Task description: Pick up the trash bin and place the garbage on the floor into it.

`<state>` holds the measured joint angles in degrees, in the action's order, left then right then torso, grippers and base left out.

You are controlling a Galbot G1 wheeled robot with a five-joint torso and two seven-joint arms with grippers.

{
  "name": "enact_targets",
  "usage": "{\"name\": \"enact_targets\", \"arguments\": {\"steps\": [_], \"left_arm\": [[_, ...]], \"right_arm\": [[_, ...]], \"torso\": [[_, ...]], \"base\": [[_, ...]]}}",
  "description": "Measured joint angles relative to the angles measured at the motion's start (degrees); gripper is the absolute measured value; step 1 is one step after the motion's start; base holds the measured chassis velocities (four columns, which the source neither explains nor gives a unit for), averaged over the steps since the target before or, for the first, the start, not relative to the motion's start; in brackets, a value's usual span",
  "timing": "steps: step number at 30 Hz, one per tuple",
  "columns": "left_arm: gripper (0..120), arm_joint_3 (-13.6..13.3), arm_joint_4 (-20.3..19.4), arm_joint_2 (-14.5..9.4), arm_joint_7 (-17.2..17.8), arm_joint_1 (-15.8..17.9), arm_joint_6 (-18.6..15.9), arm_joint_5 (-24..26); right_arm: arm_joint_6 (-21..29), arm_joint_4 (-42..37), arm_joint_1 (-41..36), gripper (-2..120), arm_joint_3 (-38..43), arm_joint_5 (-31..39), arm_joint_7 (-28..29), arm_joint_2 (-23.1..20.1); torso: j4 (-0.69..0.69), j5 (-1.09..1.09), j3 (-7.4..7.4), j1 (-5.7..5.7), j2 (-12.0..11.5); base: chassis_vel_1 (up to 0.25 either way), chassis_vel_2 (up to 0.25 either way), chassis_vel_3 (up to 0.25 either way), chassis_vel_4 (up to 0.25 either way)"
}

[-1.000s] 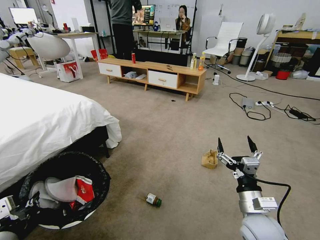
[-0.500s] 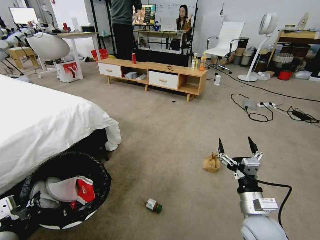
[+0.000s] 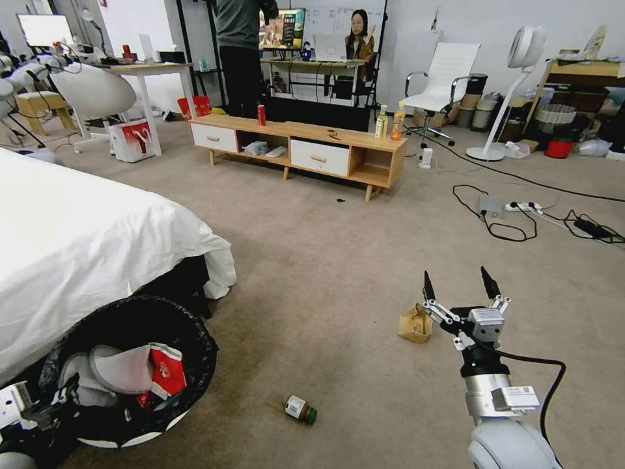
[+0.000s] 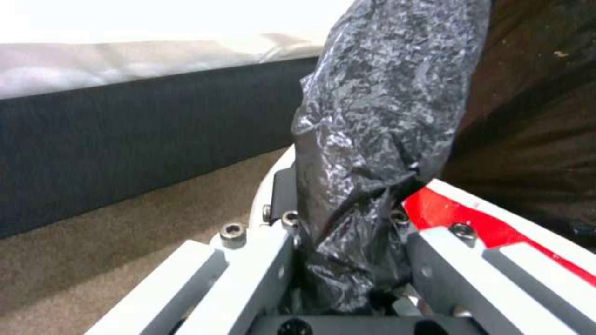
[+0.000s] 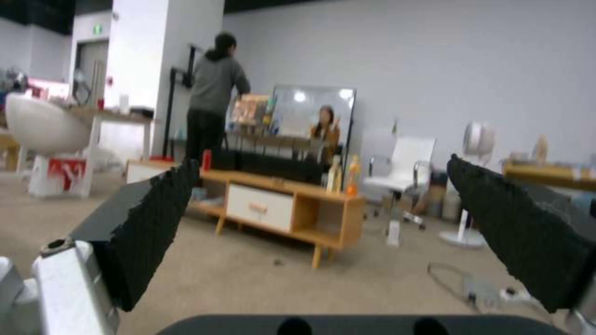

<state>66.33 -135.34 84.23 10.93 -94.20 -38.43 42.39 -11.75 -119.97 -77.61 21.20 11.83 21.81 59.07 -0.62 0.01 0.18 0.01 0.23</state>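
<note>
Down at the near left, the left claw point(image 4: 348, 260) is clamped on the black-bagged rim of the trash bin point(image 3: 189, 365), beside the bed point(image 3: 84, 241). Some litter sits inside it. The right claw point(image 3: 457, 288) hangs spread apart, holding nothing, just right of a tan paper bag point(image 3: 414, 323) on the floor point(image 3: 325, 260). A small bottle point(image 3: 299, 410) lies nearer, between bin and claw.

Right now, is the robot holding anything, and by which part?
The left gripper grips the trash bin by its bag-covered rim. The right gripper is open, holding nothing.
</note>
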Motion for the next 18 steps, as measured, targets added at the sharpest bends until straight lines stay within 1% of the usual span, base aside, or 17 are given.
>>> {"name": "enact_targets", "arguments": {"steps": [1,2,3,4,6,7,8,9,10,11,12,13,15,16,17,18], "left_arm": [[5,0.00,-0.01,-0.02,-0.04,-0.01,0.00,0.02],[5,0.00,-0.01,-0.02,-0.04,-0.01,0.00,0.02],[5,0.00,-0.01,-0.01,-0.05,0.01,0.00,0.02],[5,0.00,-0.01,-0.01,-0.05,0.01,0.00,0.02],[5,0.00,-0.09,0.02,-0.08,0.01,0.00,0.02],[5,0.00,-0.22,0.05,-0.11,0.01,0.00,0.02],[5,0.00,-0.22,0.05,-0.11,0.01,0.00,0.02],[5,0.01,-0.32,0.06,-0.11,-0.02,-0.01,0.01],[5,0.01,-0.32,0.06,-0.11,-0.02,-0.01,0.01],[5,-0.23,-0.32,-0.12,-0.11,0.06,-0.07,0.00],[5,-0.72,-0.19,-0.50,-0.11,0.43,-0.24,0.00],[5,-0.72,-0.19,-0.50,-0.11,0.43,-0.24,0.00],[5,-2.25,1.01,-1.68,-0.49,1.48,-0.64,-0.04],[5,-2.25,1.01,-1.68,-0.49,1.48,-0.64,-0.04],[5,-2.52,1.31,-1.80,-0.80,1.47,-0.69,-0.17],[5,-2.79,1.70,-1.97,-0.93,1.70,-0.77,-0.32]], "right_arm": [[2.15,-0.73,0.49,100,-0.83,2.41,0.57,-1.22],[2.15,-0.73,0.49,100,-0.83,2.41,0.57,-1.22],[6.07,-1.93,1.41,100,-2.22,6.88,1.88,-2.65],[6.07,-1.93,1.41,100,-2.22,6.88,1.88,-2.65],[13.82,-3.81,4.42,100,-6.01,14.87,4.66,-5.01],[19.59,-4.85,7.32,100,-8.72,21.34,6.81,-6.46],[19.59,-4.85,7.32,100,-8.72,21.34,6.81,-6.46],[25.45,-5.78,10.68,100,-11.12,29.43,8.75,-7.71],[25.45,-5.78,10.68,100,-11.12,29.43,8.75,-7.71],[29.53,-6.25,12.48,100,-12.26,35.19,9.58,-8.68],[32.59,-6.65,13.60,100,-12.98,39.62,10.24,-9.61],[32.59,-6.65,13.60,100,-12.98,39.62,10.24,-9.61],[40.98,-6.74,16.76,100,-15.53,49.90,13.36,-12.16],[40.98,-6.74,16.76,100,-15.53,49.90,13.36,-12.16],[42.29,-6.03,18.17,100,-17.04,51.70,13.69,-12.67],[44.33,-5.28,19.77,100,-19.02,54.42,14.05,-13.11]], "torso": [[0.00,-0.01,0.00,0.00,0.00],[0.00,-0.01,0.00,0.00,0.00],[-0.01,-0.01,0.00,0.00,0.00],[-0.01,-0.01,0.00,0.00,0.00],[-0.01,-0.01,0.00,0.00,0.00],[0.00,0.00,0.01,0.00,0.00],[0.00,0.00,0.01,0.00,0.00],[0.02,-0.01,0.00,0.00,0.00],[0.02,-0.01,0.00,0.00,0.00],[0.05,-0.01,0.01,0.00,0.00],[0.05,0.00,0.01,0.00,0.00],[0.05,0.00,0.01,0.00,0.00],[-0.07,-0.02,0.00,0.00,0.00],[-0.07,-0.02,0.00,0.00,0.00],[-0.02,0.00,0.01,0.00,0.00],[0.00,-0.01,0.01,0.00,0.00]], "base": [[0.000,0.000,0.000,0.000],[0.000,0.000,0.000,0.000],[0.000,0.000,0.000,0.000],[0.000,0.000,0.000,0.000],[0.000,0.000,0.000,0.000],[0.000,0.000,0.000,0.000],[0.000,0.000,0.000,0.000],[0.000,0.000,0.000,0.000],[0.000,0.000,0.000,0.000],[0.000,0.000,0.000,0.000],[0.000,0.000,0.000,0.000],[0.000,0.000,0.000,0.000],[0.000,0.000,0.000,0.000],[0.000,0.000,0.000,0.000],[0.000,0.000,0.000,0.000],[0.000,0.000,0.000,0.000]]}}
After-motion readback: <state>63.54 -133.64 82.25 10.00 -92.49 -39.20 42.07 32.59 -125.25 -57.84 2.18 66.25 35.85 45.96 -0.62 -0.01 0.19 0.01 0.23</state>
